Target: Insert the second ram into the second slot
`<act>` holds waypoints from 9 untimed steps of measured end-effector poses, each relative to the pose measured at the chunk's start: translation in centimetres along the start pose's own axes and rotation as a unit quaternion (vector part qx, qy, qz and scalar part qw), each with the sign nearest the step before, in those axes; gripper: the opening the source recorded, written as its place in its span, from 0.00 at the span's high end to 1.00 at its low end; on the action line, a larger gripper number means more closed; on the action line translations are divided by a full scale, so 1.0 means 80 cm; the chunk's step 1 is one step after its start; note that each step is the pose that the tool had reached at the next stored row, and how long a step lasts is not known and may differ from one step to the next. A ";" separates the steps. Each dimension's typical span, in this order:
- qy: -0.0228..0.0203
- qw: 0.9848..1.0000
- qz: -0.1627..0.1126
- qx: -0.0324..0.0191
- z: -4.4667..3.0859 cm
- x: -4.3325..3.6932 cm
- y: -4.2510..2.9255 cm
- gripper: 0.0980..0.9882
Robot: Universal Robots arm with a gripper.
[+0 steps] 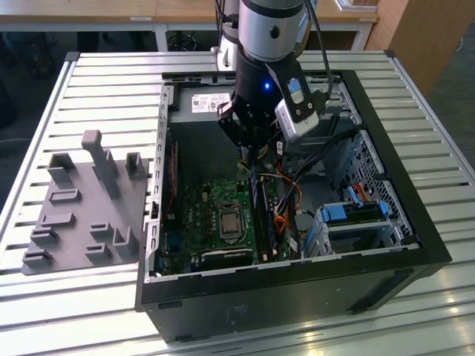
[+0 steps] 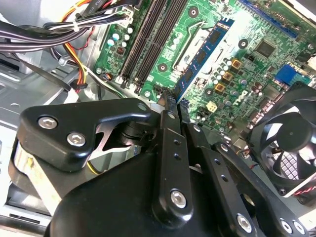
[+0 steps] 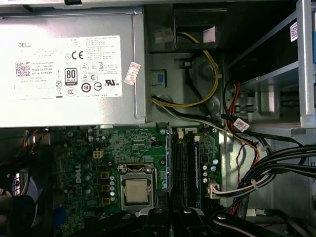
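Note:
My gripper (image 1: 251,144) hangs inside the open computer case (image 1: 297,282), above the green motherboard (image 1: 204,215). Its fingers (image 2: 168,123) are shut on the second ram (image 2: 205,52), a thin blue stick with black chips, held on edge. In the first wrist view the ram (image 3: 168,163) is a narrow blue line lying along the side of the black memory slots (image 3: 183,168) nearest the processor socket (image 3: 136,190). The slots (image 2: 148,44) run parallel to the stick. Whether the stick's lower edge touches a slot I cannot tell.
A silver power supply (image 3: 69,64) fills the case's far end. Bundled cables (image 3: 266,173) run beside the slots. A black fan (image 2: 289,148) sits by the board's edge. Blue drive brackets (image 1: 356,211) stand on the exterior view's right, a grey fixture plate (image 1: 82,215) on its left.

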State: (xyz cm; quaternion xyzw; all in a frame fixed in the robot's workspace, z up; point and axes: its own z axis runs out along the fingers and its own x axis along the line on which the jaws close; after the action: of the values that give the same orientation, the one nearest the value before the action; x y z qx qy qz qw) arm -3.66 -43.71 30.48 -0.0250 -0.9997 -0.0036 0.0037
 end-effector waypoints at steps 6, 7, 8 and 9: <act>0.000 1.000 0.000 0.000 0.0028 0.000 0.0000 0.96; 0.000 1.000 0.000 0.000 0.0034 0.000 0.0000 0.96; 0.000 1.000 0.000 0.000 0.0039 0.000 0.0000 0.96; 0.000 1.000 0.000 0.000 0.0043 0.000 0.0000 0.96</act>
State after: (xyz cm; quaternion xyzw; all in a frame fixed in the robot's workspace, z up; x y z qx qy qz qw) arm -3.66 -43.71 30.13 -0.0250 -0.9997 -0.0035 0.0038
